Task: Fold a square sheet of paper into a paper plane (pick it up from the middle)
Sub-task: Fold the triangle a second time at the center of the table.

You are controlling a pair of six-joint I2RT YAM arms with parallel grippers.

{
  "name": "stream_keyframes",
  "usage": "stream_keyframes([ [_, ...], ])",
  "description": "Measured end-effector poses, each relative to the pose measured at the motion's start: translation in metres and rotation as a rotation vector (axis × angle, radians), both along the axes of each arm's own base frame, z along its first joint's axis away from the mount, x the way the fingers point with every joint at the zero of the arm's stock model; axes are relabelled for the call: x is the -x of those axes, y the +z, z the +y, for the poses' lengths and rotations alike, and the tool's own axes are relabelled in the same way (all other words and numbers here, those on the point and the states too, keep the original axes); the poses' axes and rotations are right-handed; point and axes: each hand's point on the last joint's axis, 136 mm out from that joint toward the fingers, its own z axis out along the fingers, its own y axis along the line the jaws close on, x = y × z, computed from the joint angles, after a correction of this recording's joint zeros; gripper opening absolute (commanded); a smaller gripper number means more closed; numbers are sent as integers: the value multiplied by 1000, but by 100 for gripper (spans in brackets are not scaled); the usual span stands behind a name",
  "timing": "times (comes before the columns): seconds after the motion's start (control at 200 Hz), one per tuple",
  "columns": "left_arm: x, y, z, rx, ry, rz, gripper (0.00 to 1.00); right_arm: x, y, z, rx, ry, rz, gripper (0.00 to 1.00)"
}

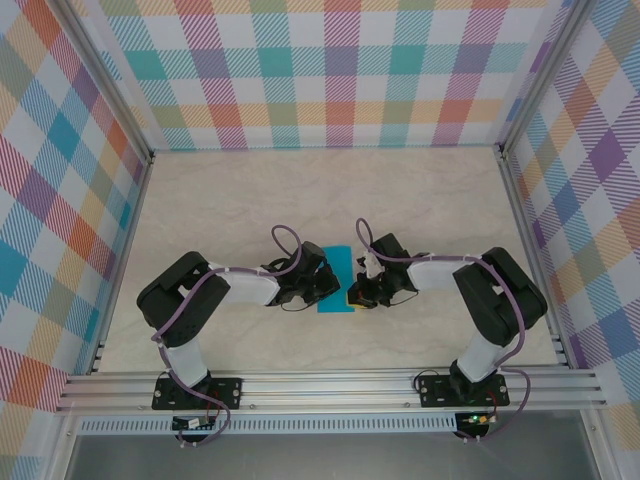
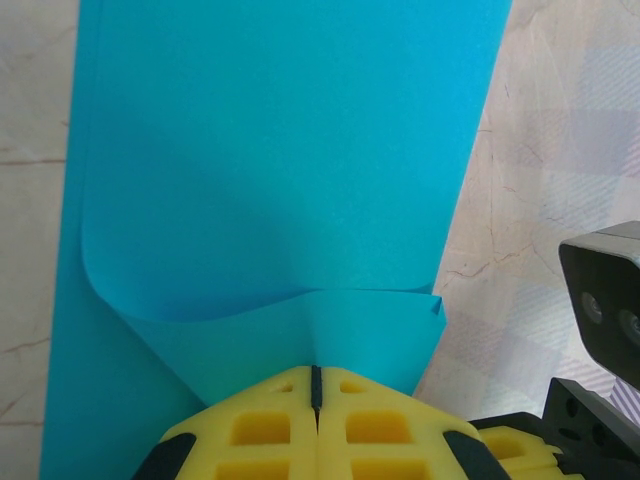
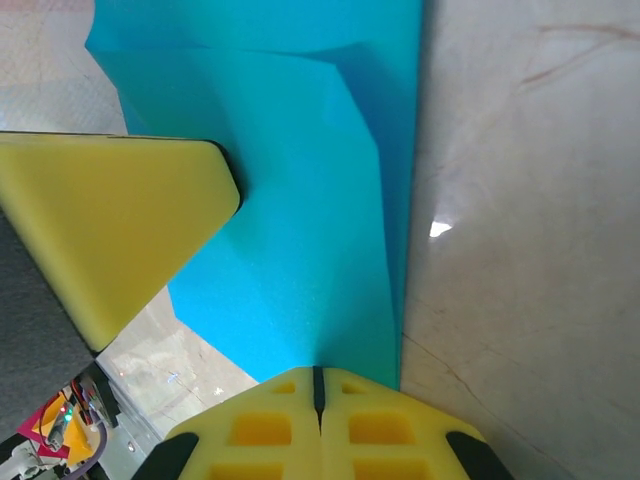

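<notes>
The square sheet of paper is teal-blue and lies as a narrow strip on the table between both grippers. In the left wrist view a near flap of the paper curls up off the flat part and runs into my left gripper, which is shut on it. My right gripper is shut on the paper at its near edge, beside a folded long side. From above, the left gripper and right gripper meet at the strip's near end. The left gripper's yellow finger rests on the paper.
The pale marble-patterned tabletop stretches behind and to both sides of the paper. Plaid walls close in the back and sides. An aluminium rail with both arm bases runs along the near edge.
</notes>
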Motion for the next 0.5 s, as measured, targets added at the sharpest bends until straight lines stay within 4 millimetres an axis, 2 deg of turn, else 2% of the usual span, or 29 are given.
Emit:
stream_keyframes([
  [0.215,0,0,0,4,0,-4,0,0,-1,0,-8,0,-18,15],
  [0.23,0,0,0,4,0,-4,0,0,-1,0,-7,-1,-18,15],
  [0.265,0,0,0,5,0,-4,0,0,0,0,-10,0,-22,6],
  [0.3,0,0,0,4,0,-4,0,-1,-1,-1,-3,1,-31,1],
  [0.5,0,0,0,5,0,-5,0,0,0,-2,-3,1,-31,0],
])
